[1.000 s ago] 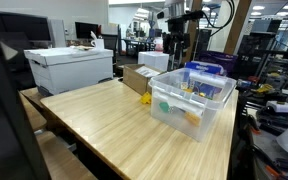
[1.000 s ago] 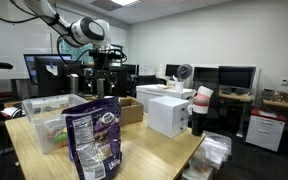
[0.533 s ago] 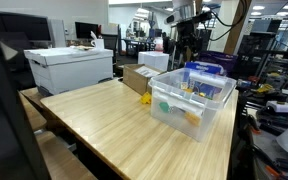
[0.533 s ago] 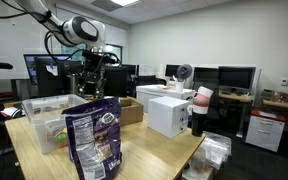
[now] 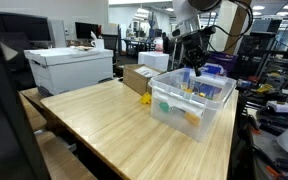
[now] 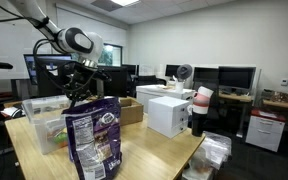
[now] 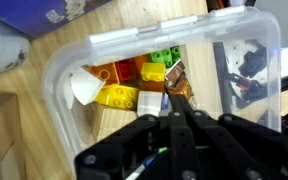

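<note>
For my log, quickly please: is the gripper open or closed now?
Gripper: closed, over the clear bin; whether it holds anything cannot be told.

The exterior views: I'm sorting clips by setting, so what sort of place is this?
Probably an office or lab: rows of computer monitors, a white storage box and a long wooden table.

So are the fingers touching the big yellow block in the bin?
Apart. The wrist view shows the fingers ending to one side of the big yellow block, with a pale piece lying between them.
</note>
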You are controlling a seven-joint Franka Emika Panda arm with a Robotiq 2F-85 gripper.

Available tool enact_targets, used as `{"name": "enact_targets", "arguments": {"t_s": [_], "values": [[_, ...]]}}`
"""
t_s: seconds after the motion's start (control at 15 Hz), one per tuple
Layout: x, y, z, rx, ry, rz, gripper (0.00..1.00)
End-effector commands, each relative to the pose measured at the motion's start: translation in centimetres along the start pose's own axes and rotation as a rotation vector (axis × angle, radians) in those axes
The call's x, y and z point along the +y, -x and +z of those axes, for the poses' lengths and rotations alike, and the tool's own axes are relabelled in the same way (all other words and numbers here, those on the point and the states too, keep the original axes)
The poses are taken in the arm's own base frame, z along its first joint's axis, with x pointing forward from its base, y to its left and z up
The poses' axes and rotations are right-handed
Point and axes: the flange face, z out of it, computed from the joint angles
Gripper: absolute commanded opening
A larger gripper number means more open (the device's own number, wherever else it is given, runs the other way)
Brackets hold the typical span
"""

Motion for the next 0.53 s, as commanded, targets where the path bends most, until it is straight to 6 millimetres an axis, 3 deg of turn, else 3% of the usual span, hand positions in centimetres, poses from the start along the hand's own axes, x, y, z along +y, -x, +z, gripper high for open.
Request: {"name": "enact_targets", "arguments": {"t_s": [0.0,0.27,0.47], "values": [[-0.8,-0.7,1.3,0.063,-0.044,-0.057,0.02],[-1.5,-3.7,2.8,0.160,-0.098,-0.148,0.02],[-2.4,-7.1,3.8,0.194,-0.134,-0.233,0.02]]}}
